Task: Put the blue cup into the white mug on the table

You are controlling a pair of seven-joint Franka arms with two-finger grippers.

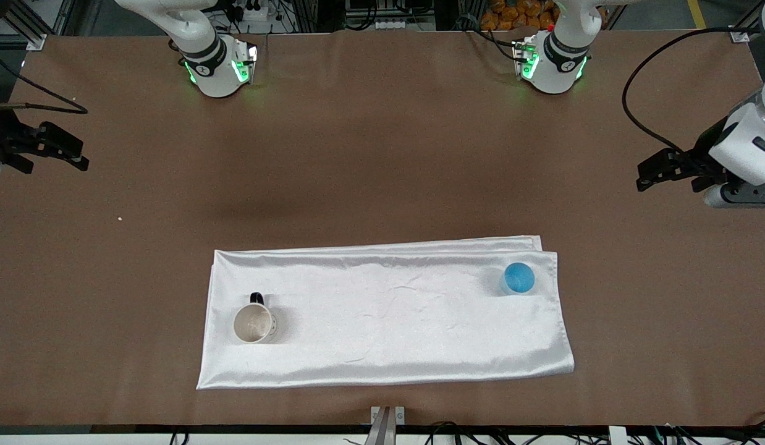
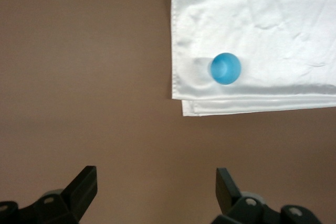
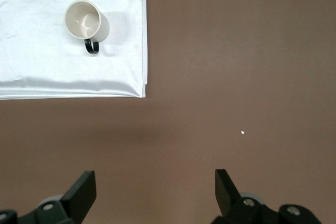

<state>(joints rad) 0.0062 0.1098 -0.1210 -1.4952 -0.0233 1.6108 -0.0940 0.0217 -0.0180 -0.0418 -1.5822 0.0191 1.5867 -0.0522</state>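
Brown covering runs across the whole tabletop (image 1: pixel 382 154), and the two arms rise from bases along the edge farthest from the front camera. On the part of the tabletop nearer that camera lies a folded white satin cloth (image 1: pixel 388 315), wrinkled in the middle and doubled along one long edge. Both arms wait out at the ends: the left end effector (image 1: pixel 657 173) hovers over bare tabletop at the left arm's end, its fingers spread wide with nothing between them, and the right end effector (image 1: pixel 61 151) hangs over bare tabletop at the right arm's end, just as wide and just as empty. The white mug (image 1: pixel 254 322) stands upright on the cloth toward the right arm's end, mouth up, cream inside showing, its small black handle pointing away from the front camera. The blue cup (image 1: pixel 518 277) stands upright on the cloth too, near the corner toward the left arm's end, well apart from the mug. Nothing has been touched yet, so I'd say the job is at its start, and the left arm looks best placed to take the cup. What worries me is the satin: it looks slick and loose, so a finger that catches the fabric could drag it and shift or tip either vessel. The cup seems only a little narrower than the mug, so a slightly off-centre drop could land it on the rim.
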